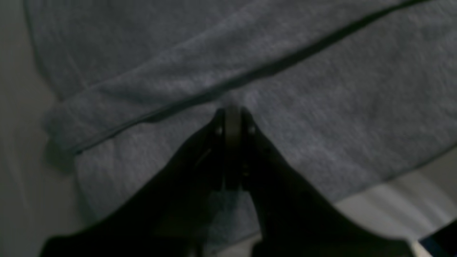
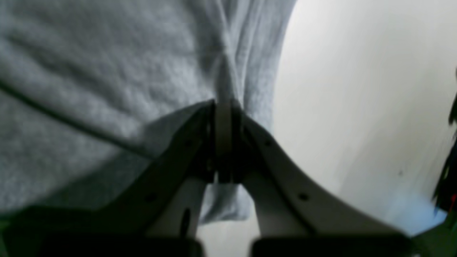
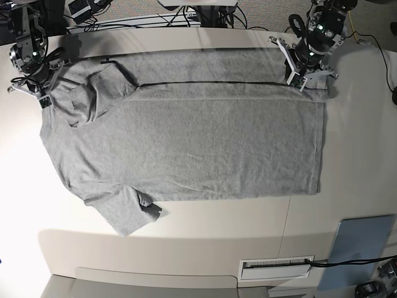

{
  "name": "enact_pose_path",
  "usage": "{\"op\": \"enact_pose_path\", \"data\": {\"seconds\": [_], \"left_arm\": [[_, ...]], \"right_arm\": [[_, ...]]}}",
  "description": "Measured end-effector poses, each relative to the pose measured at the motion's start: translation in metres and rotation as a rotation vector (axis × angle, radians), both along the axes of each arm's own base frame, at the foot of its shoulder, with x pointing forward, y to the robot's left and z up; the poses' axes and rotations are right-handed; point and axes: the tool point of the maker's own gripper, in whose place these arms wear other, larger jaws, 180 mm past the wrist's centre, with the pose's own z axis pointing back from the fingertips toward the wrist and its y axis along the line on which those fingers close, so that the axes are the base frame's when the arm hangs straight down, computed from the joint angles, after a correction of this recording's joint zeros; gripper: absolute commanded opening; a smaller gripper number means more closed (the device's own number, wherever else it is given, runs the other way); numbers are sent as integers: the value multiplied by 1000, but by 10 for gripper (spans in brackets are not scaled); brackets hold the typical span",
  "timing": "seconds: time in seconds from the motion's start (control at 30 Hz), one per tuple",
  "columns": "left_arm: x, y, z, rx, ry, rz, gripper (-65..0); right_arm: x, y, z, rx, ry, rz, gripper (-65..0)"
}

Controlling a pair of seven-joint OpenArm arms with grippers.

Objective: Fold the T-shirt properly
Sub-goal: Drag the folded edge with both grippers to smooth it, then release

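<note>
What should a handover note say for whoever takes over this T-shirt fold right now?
Left gripper: shut on the T-shirt at the hem end of the far edge.
Right gripper: shut on the shoulder end of that edge.
T-shirt: spread on the table, plain side up.
Done: far long edge folded inward as a strip.
Left: near side, near sleeve, crosswise folds.

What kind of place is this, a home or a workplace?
Probably a robotics lab. The T-shirt lies on a pale worktable, held by the left gripper and right gripper, with cables bundled behind.
</note>
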Motion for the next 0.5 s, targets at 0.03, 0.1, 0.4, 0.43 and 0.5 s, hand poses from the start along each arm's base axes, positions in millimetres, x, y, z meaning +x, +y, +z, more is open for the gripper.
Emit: {"op": "enact_pose_path", "data": {"seconds": [0.03, 0.1, 0.4, 0.43, 0.5], "left_arm": [[-1, -1, 0, 0, 7, -7, -650], [-2, -2, -1, 1, 22, -31, -650], [-9, -4, -3, 12, 71, -57, -650], [-10, -5, -2, 11, 73, -61, -650], [-20, -7, -1, 11, 96, -69, -650]], "right_arm": [[-3, -2, -1, -5, 22, -5, -650], [-6, -3, -3, -11, 52, -3, -650], [-32, -6, -9, -34, 83, 10, -650], [-35, -7, -9, -38, 88, 11, -650], [-39, -9, -10, -43, 100, 16, -650]]}}
